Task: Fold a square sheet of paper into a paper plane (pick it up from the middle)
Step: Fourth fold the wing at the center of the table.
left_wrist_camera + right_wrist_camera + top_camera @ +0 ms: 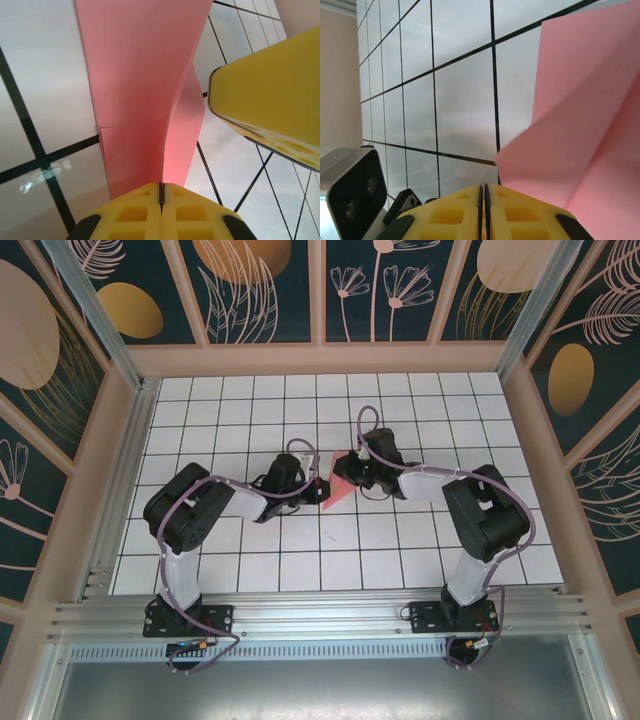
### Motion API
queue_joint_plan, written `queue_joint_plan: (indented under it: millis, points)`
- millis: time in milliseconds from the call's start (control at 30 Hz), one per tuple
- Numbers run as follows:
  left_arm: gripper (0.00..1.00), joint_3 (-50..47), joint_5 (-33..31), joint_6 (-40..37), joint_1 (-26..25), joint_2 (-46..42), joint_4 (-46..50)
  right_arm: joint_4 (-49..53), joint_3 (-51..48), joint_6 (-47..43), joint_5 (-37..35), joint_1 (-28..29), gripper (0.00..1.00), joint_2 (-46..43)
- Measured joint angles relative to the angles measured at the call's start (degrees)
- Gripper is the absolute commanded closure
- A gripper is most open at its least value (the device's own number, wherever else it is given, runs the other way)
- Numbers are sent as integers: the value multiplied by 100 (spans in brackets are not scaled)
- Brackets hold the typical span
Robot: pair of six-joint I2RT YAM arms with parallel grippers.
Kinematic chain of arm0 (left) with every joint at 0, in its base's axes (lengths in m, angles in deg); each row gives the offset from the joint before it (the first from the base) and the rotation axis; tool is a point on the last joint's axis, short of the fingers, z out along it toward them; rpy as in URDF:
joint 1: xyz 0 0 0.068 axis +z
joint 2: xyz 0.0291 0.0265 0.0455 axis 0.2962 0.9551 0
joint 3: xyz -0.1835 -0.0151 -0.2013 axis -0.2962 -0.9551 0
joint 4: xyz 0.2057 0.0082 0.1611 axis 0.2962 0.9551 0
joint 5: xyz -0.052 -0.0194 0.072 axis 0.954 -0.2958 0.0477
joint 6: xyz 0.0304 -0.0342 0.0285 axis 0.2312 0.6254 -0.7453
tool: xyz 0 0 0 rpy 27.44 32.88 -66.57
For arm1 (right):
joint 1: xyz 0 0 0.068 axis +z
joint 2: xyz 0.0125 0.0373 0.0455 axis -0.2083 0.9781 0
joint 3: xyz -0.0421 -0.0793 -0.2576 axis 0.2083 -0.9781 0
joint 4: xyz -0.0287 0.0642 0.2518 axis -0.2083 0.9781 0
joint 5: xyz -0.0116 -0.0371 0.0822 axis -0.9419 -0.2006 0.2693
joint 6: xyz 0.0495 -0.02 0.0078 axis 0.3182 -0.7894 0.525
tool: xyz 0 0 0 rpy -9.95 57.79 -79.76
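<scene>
The pink sheet of paper (337, 492) is folded into a narrow pointed wedge with a raised ridge and lies between the two arms at the middle of the table. In the left wrist view the paper (140, 100) runs up from my left gripper (161, 190), whose yellow jaws are shut on its ridge. From above, the left gripper (320, 490) is at the paper's left end. My right gripper (348, 475) is at its upper right end. Its jaws (484, 192) are slightly open, and the paper (590, 125) lies just to their right. They do not pinch it.
The white gridded table (400, 550) is walled by dark floral panels on the left, back and right (320, 358). An aluminium rail (320, 615) runs along the near edge at the arm bases. One yellow finger of the right gripper (270, 100) looms close beside the paper.
</scene>
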Motion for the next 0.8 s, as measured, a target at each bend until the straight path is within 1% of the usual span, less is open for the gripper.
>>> queue_joint_plan:
  millis: [100,300,400,567,800]
  points:
    - [100,186,33,22,0,155,214,44,70,-50,0,-15,86,153]
    - [100,339,87,177,2,201,402,81,85,-151,2,-136,86,313]
    - [98,380,105,273,11,208,470,13,81,-177,83,-190,85,313]
    - [97,522,210,348,44,260,640,-52,44,-236,157,-225,85,326]
    - [96,608,223,350,44,286,763,-55,39,-251,144,-258,85,553]
